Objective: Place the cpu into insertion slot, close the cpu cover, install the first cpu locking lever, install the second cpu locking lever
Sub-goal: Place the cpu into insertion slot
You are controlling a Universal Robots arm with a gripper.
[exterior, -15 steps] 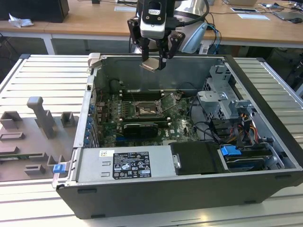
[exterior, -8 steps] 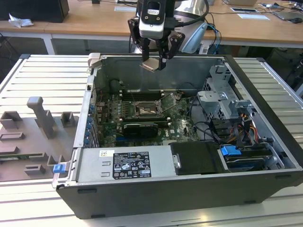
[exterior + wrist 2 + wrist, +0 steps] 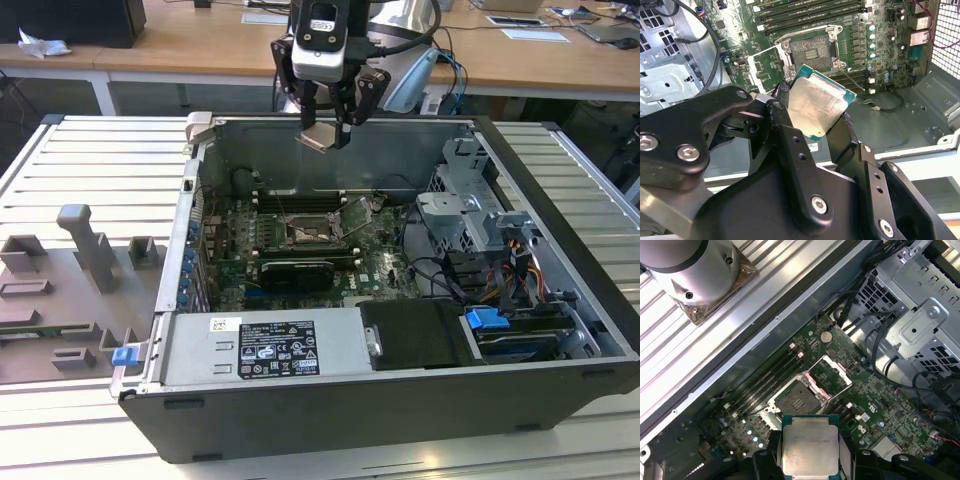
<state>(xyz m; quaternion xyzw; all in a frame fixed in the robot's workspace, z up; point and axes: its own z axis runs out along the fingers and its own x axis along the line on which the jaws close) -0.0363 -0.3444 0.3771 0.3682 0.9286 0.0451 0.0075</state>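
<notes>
An open computer case [image 3: 330, 400] is seen lying on a ribbed metal table [image 3: 90, 170]; the gripper [image 3: 326, 132] is held above the far wall of the case, its two black fingers clamped on opposite edges of the cpu [image 3: 320, 138], which is carried tilted and well clear of the board; in both wrist views the chip's pale metal face is shown between the fingers; below, on the green motherboard [image 3: 385, 265], the insertion slot [image 3: 305, 233] is seen uncovered, its dark centre exposed; the cpu cover [image 3: 357, 213] is raised open on the slot's side toward the exterior view's right; long memory slots [image 3: 300, 195] are set just beyond the slot's far side.
</notes>
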